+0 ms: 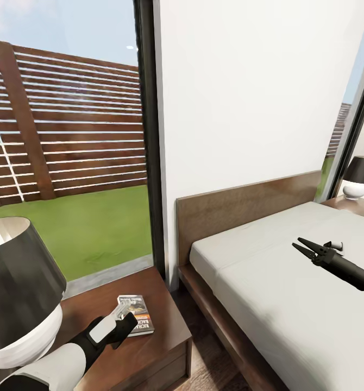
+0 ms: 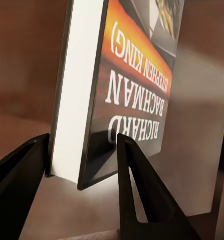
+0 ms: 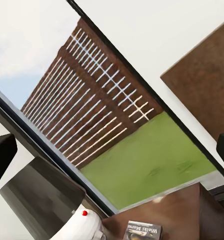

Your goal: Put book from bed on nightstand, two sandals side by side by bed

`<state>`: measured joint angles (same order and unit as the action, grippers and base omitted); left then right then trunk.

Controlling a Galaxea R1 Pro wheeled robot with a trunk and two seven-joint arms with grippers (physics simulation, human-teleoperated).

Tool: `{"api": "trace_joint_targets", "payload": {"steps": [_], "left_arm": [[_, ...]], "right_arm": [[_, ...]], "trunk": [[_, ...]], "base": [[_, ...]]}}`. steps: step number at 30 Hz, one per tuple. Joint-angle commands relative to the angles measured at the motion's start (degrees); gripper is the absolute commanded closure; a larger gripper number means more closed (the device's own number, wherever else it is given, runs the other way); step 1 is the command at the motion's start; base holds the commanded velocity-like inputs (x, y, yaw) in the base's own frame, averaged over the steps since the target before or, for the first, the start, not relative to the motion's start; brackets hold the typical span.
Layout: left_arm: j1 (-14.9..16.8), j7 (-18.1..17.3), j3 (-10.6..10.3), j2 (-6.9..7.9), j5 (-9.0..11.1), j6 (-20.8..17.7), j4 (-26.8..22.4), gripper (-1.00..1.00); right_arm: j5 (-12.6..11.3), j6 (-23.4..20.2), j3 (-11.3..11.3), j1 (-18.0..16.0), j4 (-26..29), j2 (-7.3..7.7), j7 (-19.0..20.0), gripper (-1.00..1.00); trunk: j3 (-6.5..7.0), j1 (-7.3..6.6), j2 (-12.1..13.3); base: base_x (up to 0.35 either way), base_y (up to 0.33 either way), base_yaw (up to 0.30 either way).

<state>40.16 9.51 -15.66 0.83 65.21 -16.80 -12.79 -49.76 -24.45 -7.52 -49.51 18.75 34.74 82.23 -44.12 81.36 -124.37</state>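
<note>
**Book on the nightstand, left fingers astride it**

Head view: one book lies flat on the near nightstand, just ahead of the left gripper, long axis pointing away from it toward the window. Two lamps, two nightstands and one bed show. The right gripper hovers over the mattress, fingers parted narrowly.

Left wrist view: the book's corner sits between the spread fingers; whether they press it cannot be told.

Right wrist view: the book lies beside the lamp.

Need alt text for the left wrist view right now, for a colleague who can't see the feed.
The left gripper has its two black fingers on either side of the book, whose cover reads "Richard Bachman (Stephen King)". Behind it is the blurred brown nightstand top.
</note>
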Motion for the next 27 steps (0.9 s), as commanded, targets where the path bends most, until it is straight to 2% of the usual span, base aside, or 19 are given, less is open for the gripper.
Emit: {"api": "trace_joint_targets", "payload": {"steps": [1,27], "left_arm": [[0.0,0.5,-0.4,0.05,0.5,-0.2,-0.2,1.0],[0.0,0.6,-0.5,0.05,0.4,0.0,-0.1,1.0]], "right_arm": [[-0.6,-0.6,-0.5,-0.1,0.0,0.06,0.1,-1.0],[-0.6,-0.6,-0.5,-0.1,0.0,0.06,0.1,-1.0]], "trunk": [[-0.06,-0.01,0.0],[-0.06,-0.01,0.0]], "base": [[0.0,0.0,0.0],[0.0,0.0,0.0]]}}
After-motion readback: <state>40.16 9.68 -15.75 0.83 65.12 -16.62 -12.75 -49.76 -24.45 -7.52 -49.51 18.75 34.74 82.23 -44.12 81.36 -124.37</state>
